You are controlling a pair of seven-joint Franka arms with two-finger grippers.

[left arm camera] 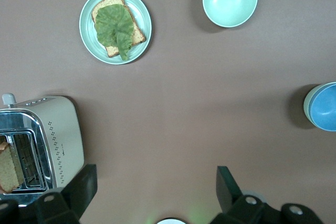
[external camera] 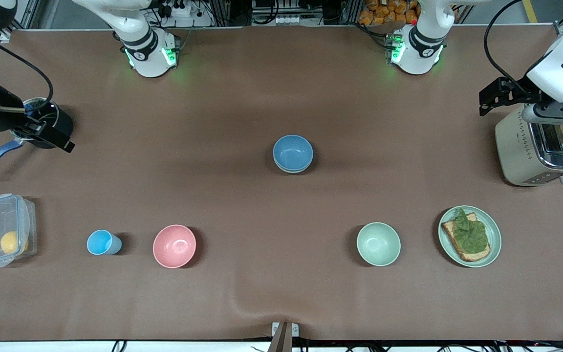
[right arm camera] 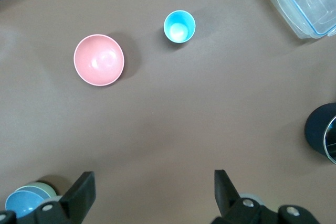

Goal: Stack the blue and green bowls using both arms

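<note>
Blue bowl (external camera: 292, 152) sits mid-surface, nested in a green bowl (right arm camera: 46, 188) that shows only as a rim. Another green bowl (external camera: 378, 243) stands nearer the camera, beside the toast plate (external camera: 495, 238). Left gripper (left arm camera: 155, 184) over the toaster (external camera: 516, 146), right gripper (right arm camera: 152, 187) over a black pot (external camera: 52, 122); both jaws wide open, empty. Brown surface (external camera: 281, 274).

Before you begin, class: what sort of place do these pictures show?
Probably a robotics lab staged as a kitchen table: two arms mounted along a brown table, with a toaster, a plate of toast and bowls such as the blue bowl.
</note>
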